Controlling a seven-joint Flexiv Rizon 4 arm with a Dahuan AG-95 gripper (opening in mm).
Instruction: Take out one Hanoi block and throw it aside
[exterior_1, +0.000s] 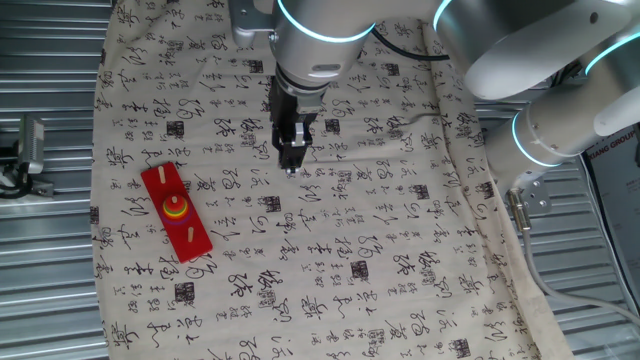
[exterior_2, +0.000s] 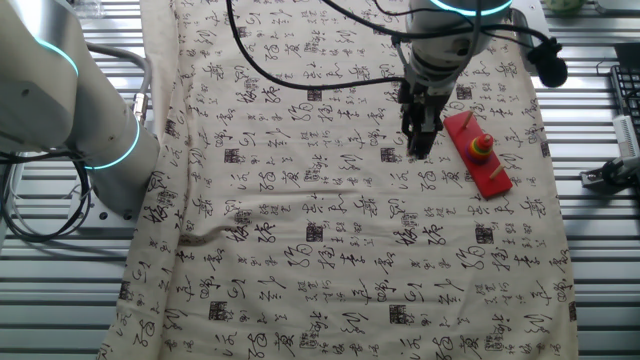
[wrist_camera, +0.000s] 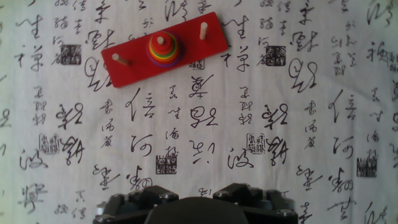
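Arm: over the cloth (exterior_1: 330, 270), pointing down.
Gripper (exterior_1: 292, 166): near the cloth, fingers close together.
Board (exterior_1: 176, 212): red, well apart from gripper.
Block (exterior_1: 175, 205): on top of the board's ring stack.

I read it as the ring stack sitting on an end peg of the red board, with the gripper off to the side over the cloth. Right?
Not quite. The ring stack sits on the middle peg of the red board, with a bare peg at each end; the hand view shows it. The rest holds: the gripper is off to the side over the cloth.
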